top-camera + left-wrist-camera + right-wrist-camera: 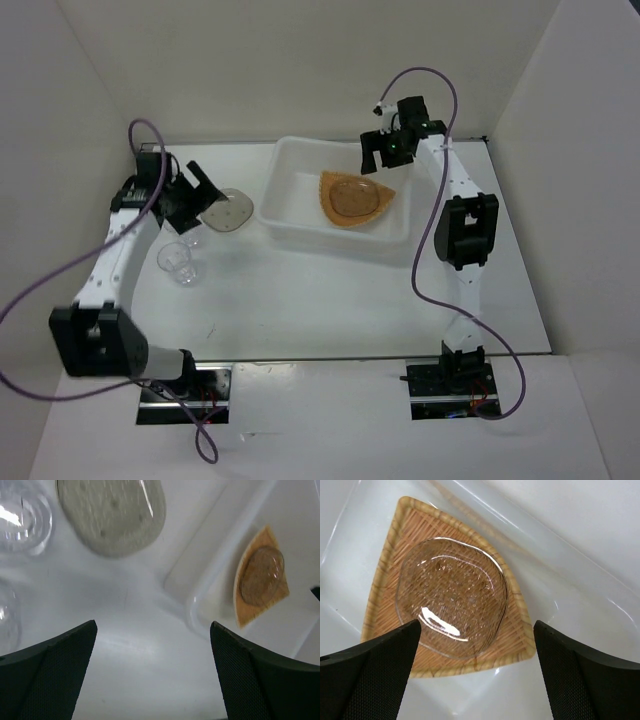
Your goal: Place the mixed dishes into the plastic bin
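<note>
On my feed the white translucent rectangular plastic bin (335, 240) sits mid-table on the white tabletop (320, 300), a little toward the far side. Inside it lies the orange-tan rounded-triangle plate with a woven pattern (422, 527), flat on the bin floor. A small translucent oval dish (451, 602) rests on top of the plate, roughly centred. My right gripper (477, 624) hangs over the bin directly above that dish. Its two dark fingers are spread wide with nothing between them, and neither finger touches the dish or the plate. On the other side, my left gripper (152, 625) is also spread fully apart and carries nothing. It is poised above bare tabletop just outside the bin's near-left corner. The second small greyish speckled oval dish (228, 211) lies on the table just left of the bin, close to the bin wall but apart from it. It sits just ahead of the left fingers and is not in contact with them. A small clear plastic cup (20, 517) stands upright on the table beside that speckled dish. Another clear plastic cup (6, 622) stands a bit nearer the arm bases. Both cups are outside the bin and neither gripper touches them.
</note>
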`<state>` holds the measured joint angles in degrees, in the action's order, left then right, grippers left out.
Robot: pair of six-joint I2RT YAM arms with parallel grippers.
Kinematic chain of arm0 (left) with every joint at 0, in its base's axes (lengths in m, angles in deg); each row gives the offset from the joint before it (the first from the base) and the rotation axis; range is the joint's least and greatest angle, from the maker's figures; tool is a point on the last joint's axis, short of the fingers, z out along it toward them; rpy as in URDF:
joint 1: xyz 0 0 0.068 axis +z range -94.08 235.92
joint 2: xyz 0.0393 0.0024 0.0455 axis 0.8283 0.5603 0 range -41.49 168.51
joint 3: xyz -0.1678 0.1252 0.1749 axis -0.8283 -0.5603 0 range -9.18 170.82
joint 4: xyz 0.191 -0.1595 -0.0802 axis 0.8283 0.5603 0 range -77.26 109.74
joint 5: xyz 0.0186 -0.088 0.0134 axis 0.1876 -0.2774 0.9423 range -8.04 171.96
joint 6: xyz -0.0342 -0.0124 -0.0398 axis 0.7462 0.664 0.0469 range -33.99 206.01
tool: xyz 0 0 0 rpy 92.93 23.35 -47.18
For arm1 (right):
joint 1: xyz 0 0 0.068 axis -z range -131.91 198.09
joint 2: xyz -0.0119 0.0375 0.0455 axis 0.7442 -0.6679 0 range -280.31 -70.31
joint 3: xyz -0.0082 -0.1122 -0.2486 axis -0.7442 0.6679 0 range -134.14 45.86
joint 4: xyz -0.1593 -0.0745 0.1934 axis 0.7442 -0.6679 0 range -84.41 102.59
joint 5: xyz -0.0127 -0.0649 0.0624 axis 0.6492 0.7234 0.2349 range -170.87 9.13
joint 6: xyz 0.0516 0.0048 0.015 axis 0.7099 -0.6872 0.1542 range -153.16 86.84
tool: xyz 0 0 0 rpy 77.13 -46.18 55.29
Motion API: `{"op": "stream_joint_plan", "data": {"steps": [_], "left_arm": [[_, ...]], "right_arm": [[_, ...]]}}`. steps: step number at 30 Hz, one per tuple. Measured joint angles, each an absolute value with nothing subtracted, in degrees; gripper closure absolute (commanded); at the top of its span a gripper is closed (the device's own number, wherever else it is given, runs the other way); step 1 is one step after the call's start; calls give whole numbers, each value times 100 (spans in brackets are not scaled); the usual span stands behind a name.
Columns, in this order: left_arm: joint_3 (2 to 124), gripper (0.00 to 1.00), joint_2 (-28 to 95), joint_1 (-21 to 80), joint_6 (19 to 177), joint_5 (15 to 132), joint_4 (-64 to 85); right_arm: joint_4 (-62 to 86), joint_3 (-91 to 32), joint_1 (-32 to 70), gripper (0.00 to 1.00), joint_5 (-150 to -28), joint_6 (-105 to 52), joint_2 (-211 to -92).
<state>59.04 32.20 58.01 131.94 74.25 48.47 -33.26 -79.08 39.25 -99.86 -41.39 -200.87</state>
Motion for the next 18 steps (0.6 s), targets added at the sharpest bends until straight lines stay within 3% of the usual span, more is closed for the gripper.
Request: {"op": "stream_joint_plan", "data": {"steps": [4,10,18], "left_arm": [[7974,0,5467,6000,12650,7436,5129],[11616,0,8188,6072,11716,7919,6189],[12302,1,9082,6317,11041,8024,6928]], "right_arm": [[-3324,-7528,3976,2,-9981,-4412,-19455],[-3225,-5508,4179,2,-9793,-4965,-17659],[-3044,-4160,5053,4,-9769,-5079,-17023]]}}
